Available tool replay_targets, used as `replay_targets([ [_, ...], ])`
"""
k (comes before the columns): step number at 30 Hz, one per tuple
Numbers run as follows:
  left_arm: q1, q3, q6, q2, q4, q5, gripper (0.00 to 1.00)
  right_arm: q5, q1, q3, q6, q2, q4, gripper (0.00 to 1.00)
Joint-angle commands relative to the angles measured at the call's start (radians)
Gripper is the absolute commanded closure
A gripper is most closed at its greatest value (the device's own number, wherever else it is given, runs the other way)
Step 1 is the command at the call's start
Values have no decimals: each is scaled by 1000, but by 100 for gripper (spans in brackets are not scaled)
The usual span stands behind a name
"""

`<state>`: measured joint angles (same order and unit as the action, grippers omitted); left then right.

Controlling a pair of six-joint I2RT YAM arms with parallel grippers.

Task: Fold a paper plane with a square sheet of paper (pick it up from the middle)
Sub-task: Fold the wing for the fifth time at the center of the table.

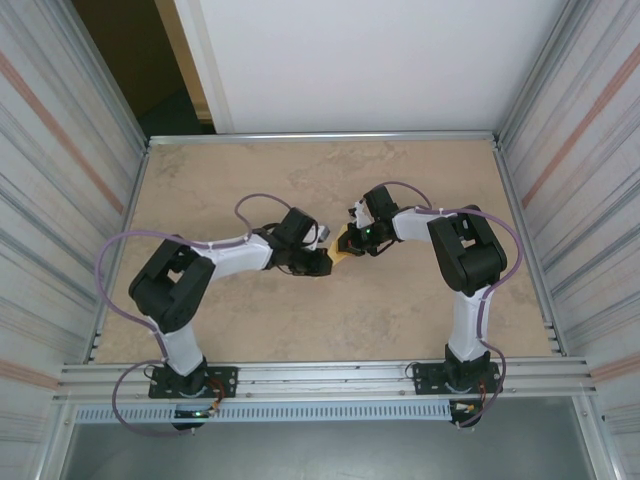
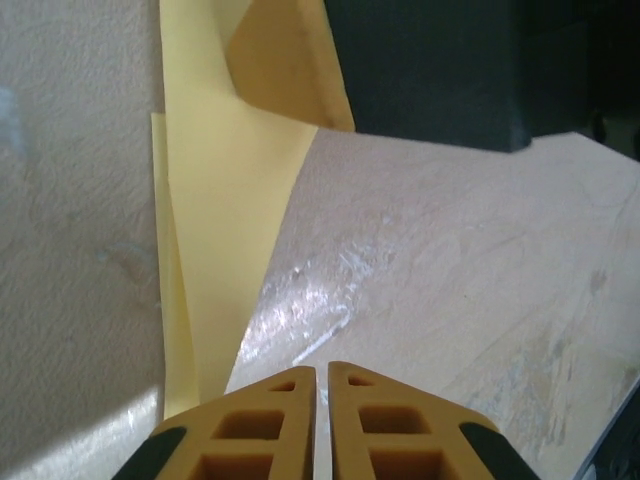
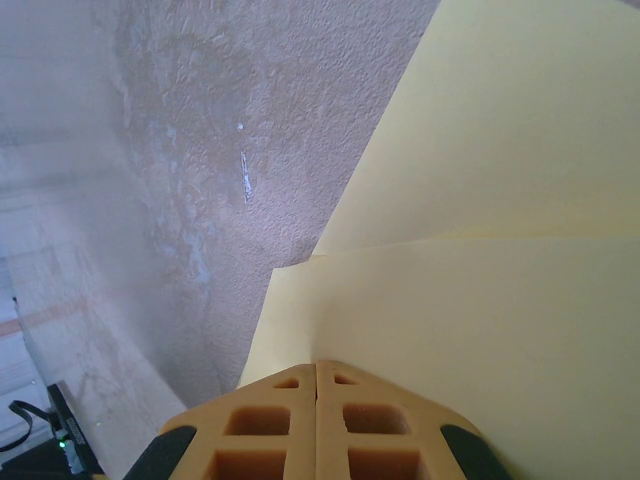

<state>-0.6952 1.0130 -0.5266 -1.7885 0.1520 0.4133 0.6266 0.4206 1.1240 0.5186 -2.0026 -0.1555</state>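
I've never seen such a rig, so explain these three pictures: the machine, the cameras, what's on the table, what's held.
These are two robot arms, left and right, bolted at the near edge of a table. The wide picture looks down from above and behind them; the other two come from a camera on each wrist, looking past its orange fingers. A partly folded yellow sheet of paper sits where the arms meet. The left claw is slightly open and the right claw is closed at the paper; whether the right one actually pinches it I cannot tell.
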Motion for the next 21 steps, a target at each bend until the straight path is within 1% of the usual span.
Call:
replay_targets([
  [1, 5, 31, 9, -38, 4, -19, 89, -212, -1, -41, -17, -97, -105, 95],
  [9, 26, 21, 3, -49, -14, -9, 89, -212, -1, -35, -17, -97, -107, 96],
  [16, 54, -12, -15, -47, -55, 24, 89, -215, -2, -31, -18, -101, -111, 95],
  [21, 54, -16, -16, -58, -54, 24, 90, -214, 0, -29, -18, -101, -114, 95],
])
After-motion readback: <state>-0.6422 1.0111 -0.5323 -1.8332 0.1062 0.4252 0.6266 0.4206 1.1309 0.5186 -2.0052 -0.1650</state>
